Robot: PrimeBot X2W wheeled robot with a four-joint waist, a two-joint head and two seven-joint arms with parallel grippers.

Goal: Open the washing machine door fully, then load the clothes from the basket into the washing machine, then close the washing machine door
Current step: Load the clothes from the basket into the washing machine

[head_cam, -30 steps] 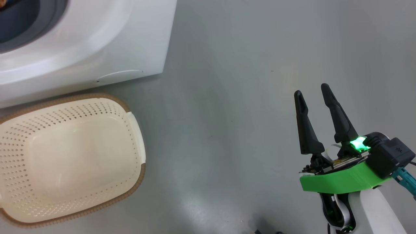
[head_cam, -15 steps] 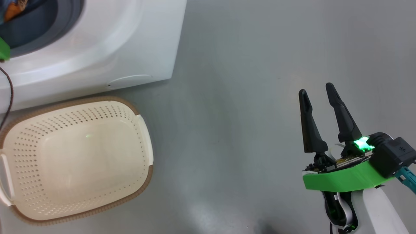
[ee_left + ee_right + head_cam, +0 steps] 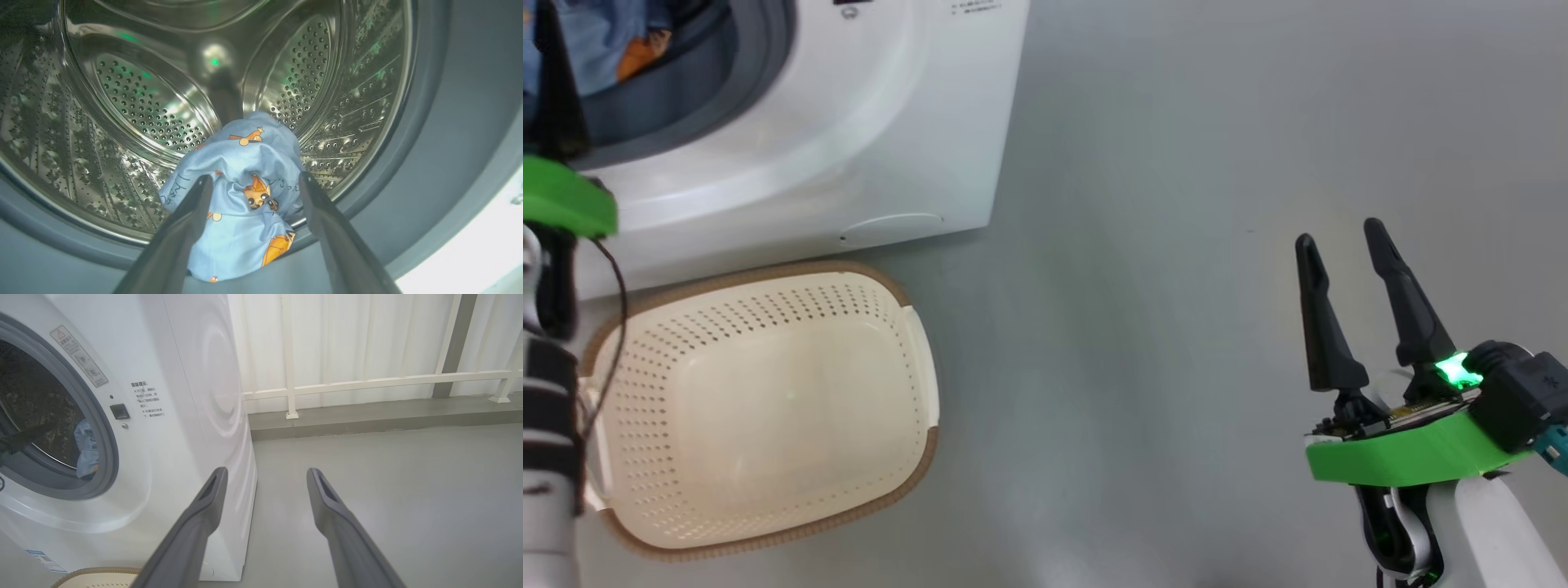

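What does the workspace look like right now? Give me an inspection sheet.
Surface: grey floor, smooth.
Job's things: basket on the floor before the washer, nothing in it; clothes, blue bundle at the drum's front edge, drooping onto the gasket.
Clutter: nothing seen.
Grippers: left gripper at the washer mouth, jaws open either side of the clothes; right gripper over the floor, jaws open, empty.
Cables: thin brown cable hangs along the left arm, over the basket rim.
Surroundings: white railing and curtain behind.
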